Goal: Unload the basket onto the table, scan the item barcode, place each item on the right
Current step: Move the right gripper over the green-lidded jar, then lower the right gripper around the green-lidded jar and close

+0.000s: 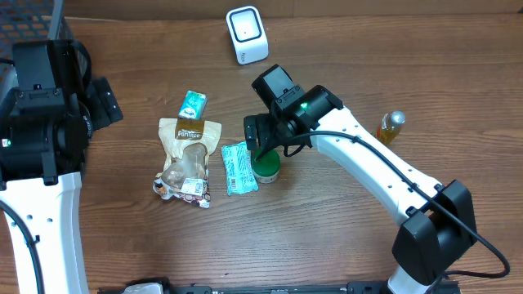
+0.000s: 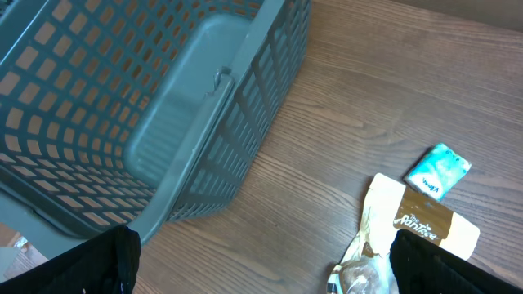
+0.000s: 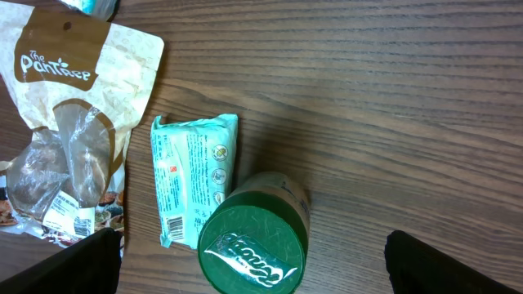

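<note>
A white barcode scanner (image 1: 247, 34) stands at the back of the table. A green-lidded jar (image 1: 265, 167) (image 3: 253, 245) stands upright in the middle. Beside it on its left lies a pale green packet (image 1: 239, 168) (image 3: 192, 180) with a barcode showing at its lower end. My right gripper (image 1: 263, 147) (image 3: 253, 265) hangs over the jar, open, with the lid still below its wide-spread fingers. My left gripper (image 1: 102, 102) (image 2: 261, 265) is open at the far left over bare wood, holding nothing.
A beige snack bag (image 1: 188, 159) (image 2: 409, 237) (image 3: 69, 122) lies left of the packet, with a small teal pack (image 1: 193, 104) (image 2: 439, 171) behind it. An amber bottle (image 1: 391, 127) stands at the right. A grey plastic basket (image 2: 147, 106) sits at the far left.
</note>
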